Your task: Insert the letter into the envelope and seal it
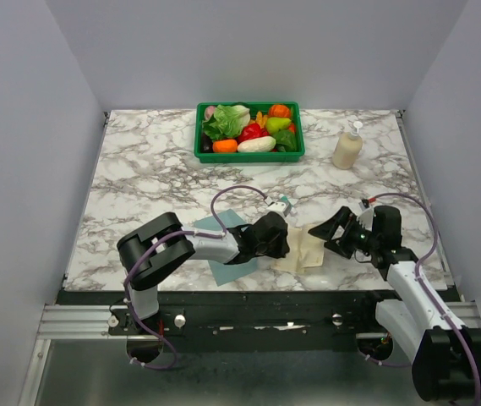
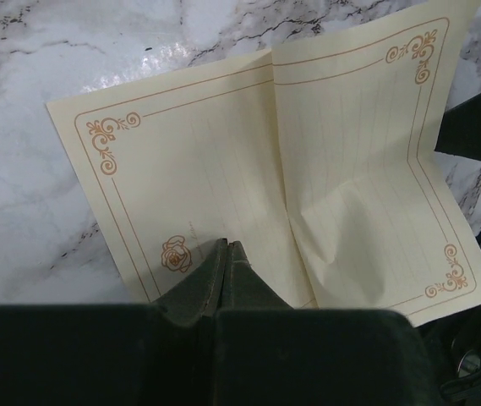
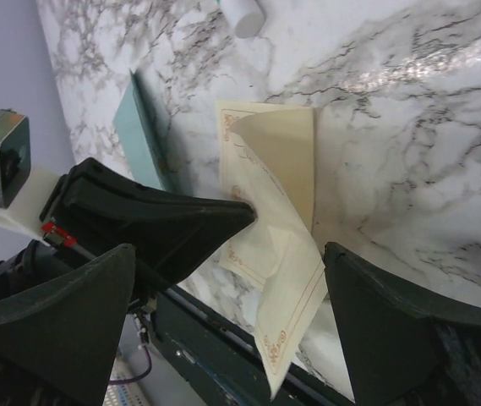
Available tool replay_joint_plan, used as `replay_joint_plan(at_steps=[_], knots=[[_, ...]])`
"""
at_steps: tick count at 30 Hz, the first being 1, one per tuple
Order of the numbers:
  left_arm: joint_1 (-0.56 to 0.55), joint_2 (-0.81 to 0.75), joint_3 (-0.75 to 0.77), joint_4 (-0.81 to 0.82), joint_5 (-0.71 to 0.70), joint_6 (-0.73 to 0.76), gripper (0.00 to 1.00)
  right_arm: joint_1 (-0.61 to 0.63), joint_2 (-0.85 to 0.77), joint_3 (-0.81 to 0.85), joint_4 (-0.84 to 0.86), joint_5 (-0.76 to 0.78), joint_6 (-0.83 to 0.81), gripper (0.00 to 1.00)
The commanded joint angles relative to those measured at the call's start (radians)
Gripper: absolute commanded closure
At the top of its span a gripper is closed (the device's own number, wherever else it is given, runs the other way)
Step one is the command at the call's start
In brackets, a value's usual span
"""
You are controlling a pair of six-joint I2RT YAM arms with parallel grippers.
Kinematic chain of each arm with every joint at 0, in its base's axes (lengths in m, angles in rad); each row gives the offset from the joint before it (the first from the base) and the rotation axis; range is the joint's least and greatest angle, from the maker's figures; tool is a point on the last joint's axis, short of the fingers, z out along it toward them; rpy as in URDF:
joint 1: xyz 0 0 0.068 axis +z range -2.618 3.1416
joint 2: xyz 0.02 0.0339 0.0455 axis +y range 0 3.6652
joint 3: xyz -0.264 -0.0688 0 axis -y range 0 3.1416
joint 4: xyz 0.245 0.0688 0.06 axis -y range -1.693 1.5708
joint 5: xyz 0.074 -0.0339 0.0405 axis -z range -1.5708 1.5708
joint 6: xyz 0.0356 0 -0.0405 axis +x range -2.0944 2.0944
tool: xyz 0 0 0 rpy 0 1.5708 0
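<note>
The letter [image 2: 248,186] isn't in yet. It's lying half-folded on the table [image 1: 139,169] right beside the envelope [image 1: 226,220], with the left gripper [image 2: 226,252] clenched shut, tips down on it, and the right gripper [image 3: 230,254] spread wide by its raised edge. Looks like only the folding has started, so inserting and sealing are both left.

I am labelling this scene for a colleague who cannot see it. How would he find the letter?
On the marble table, look near the front edge. The letter lies there, creased, under the shut left gripper. It is cream with orange scroll corners; the envelope beside it is teal.
</note>
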Motion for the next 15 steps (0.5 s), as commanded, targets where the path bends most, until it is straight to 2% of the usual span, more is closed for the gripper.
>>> replay_joint_plan(at_steps=[1,5,15], knots=[[-0.017,0.067,-0.019,-0.125,0.010,0.006,1.00,-0.006,0.016,-0.026,0.108,-0.128,0.032,0.02],[-0.020,0.074,-0.013,-0.127,0.015,0.009,1.00,-0.006,0.072,-0.035,0.171,-0.174,0.054,0.02],[-0.026,0.090,-0.001,-0.127,0.024,0.009,1.00,-0.006,0.154,-0.093,0.536,-0.312,0.227,0.01]])
